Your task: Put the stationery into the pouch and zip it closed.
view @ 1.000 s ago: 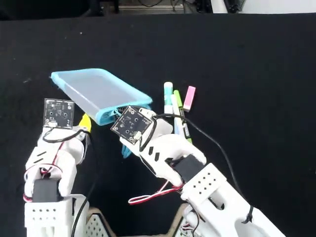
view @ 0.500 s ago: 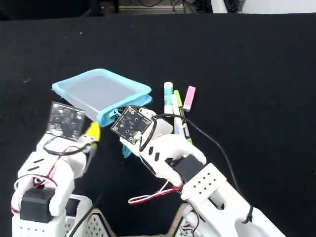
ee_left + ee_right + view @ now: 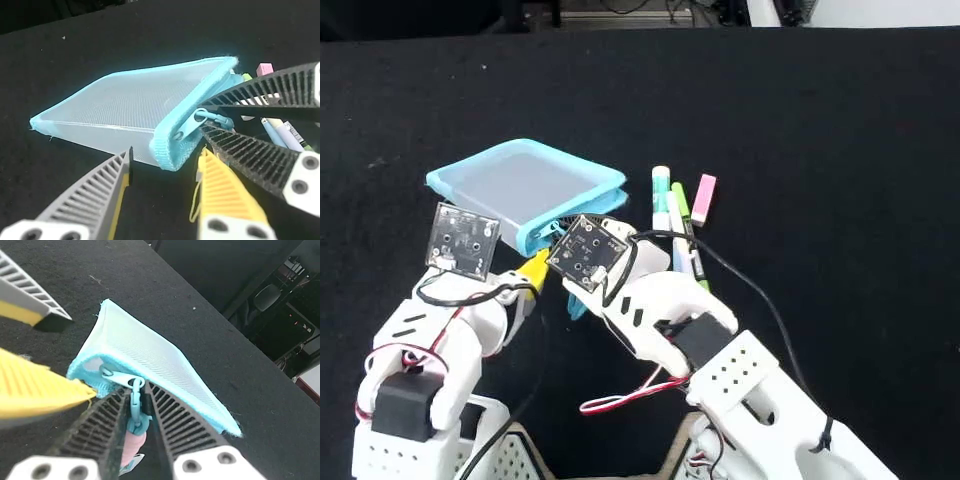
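Observation:
The light blue mesh pouch (image 3: 525,185) lies left of centre, its zipper end raised. My right gripper (image 3: 139,390) is shut on the teal zipper pull (image 3: 134,399), seen in the left wrist view as the pull (image 3: 210,118) between black fingers (image 3: 250,155). My left gripper (image 3: 165,159) is open, its grey and yellow fingers astride the pouch's near corner (image 3: 167,150) without closing on it. In the high view its yellow finger (image 3: 533,268) sits just below the pouch. Right of the pouch lie a teal-and-white pen (image 3: 661,195), a green pen (image 3: 682,205) and a pink eraser (image 3: 704,198).
A black cloth (image 3: 820,130) covers the table, with free room to the right and at the back. The right arm's white body (image 3: 720,370) and its cable cross the near side, next to the pens. Dark furniture stands beyond the table's far edge.
My left arm has swung right, bringing its open fingers to the pouch's near corner. The pouch has turned slightly. The right gripper has kept its place.

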Available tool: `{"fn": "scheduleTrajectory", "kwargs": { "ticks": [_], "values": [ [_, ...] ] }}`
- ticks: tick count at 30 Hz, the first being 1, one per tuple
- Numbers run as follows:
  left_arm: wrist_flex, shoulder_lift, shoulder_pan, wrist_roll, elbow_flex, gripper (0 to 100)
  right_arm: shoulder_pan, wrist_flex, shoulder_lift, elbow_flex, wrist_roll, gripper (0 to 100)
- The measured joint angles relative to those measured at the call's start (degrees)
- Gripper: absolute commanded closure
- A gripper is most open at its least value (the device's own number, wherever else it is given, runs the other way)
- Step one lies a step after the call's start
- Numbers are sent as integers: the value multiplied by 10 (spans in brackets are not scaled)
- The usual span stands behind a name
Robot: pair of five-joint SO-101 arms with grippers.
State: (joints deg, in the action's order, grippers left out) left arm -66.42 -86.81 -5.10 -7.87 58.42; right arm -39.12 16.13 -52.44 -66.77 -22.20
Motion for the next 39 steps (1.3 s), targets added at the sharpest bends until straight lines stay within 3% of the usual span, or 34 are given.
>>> {"fn": "scheduleTrajectory", "kwargs": {
  "ticks": [8,14,17,20,31,39],
  "values": [
    [87,0,49,3,65,782,-1,0,0,-1,0,988],
    [96,0,49,3,68,785,-1,0,0,-1,0,988],
    [96,0,49,3,68,843,-1,0,0,-1,0,988],
    [96,0,49,3,68,973,-1,0,0,-1,0,988],
    [99,4,48,2,69,970,18,-3,-1,-19,2,988],
    [99,4,152,23,43,970,101,6,-1,-18,1,988]
  ]
}}
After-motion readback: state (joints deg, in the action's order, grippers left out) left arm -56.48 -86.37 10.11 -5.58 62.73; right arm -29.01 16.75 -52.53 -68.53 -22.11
